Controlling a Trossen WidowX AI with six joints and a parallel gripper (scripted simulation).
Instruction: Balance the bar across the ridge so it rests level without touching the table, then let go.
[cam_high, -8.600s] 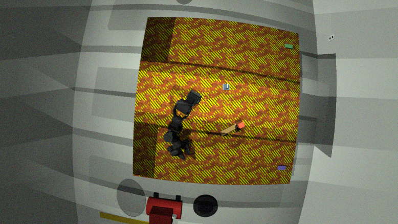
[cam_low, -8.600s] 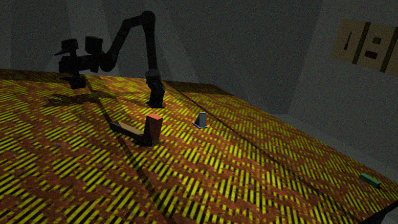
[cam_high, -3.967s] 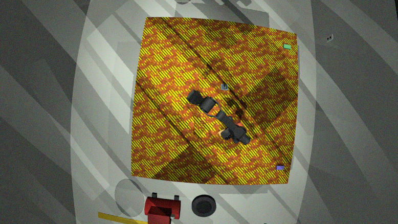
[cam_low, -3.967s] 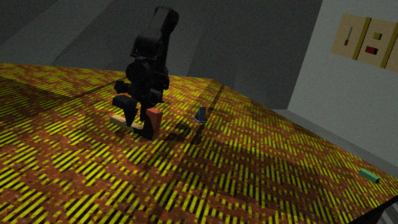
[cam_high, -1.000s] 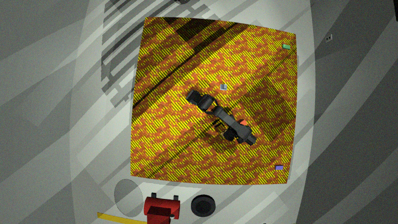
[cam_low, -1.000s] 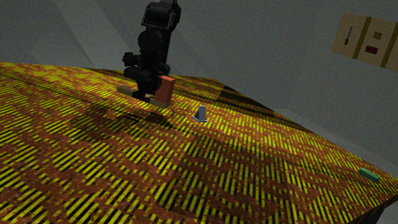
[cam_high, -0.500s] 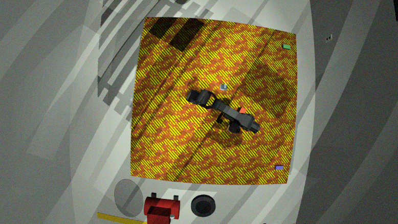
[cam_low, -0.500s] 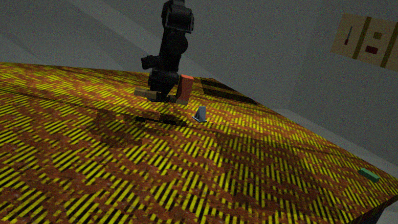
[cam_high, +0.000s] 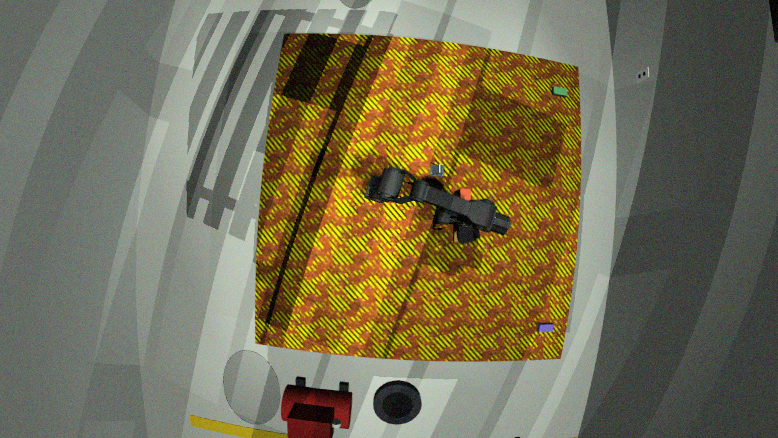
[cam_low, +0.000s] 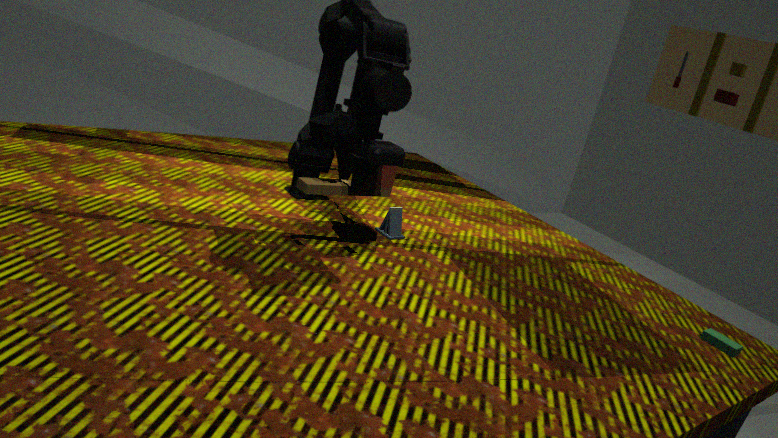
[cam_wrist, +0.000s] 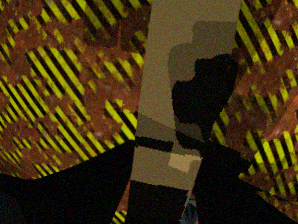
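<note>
The tan bar (cam_low: 321, 187) (cam_wrist: 170, 30) has an orange-red block (cam_high: 464, 193) (cam_low: 387, 179) on one end. My gripper (cam_low: 356, 183) (cam_wrist: 166, 153) is shut on the bar, between its plain tan end and the block. The arm hides the fingers and most of the bar in the top view. The grey-blue ridge (cam_high: 437, 169) (cam_low: 395, 221) stands upright on a small base, apart from the bar; a bit of it shows at the bottom of the wrist view (cam_wrist: 190, 212). How far the bar hangs above the table is hard to tell.
A green block (cam_high: 559, 91) (cam_low: 721, 342) lies near one table corner and a purple block (cam_high: 545, 328) near another. The orange and yellow-striped table (cam_high: 337, 272) (cam_low: 244, 348) carries dark shadows. The arm's base is left of the ridge in the top view.
</note>
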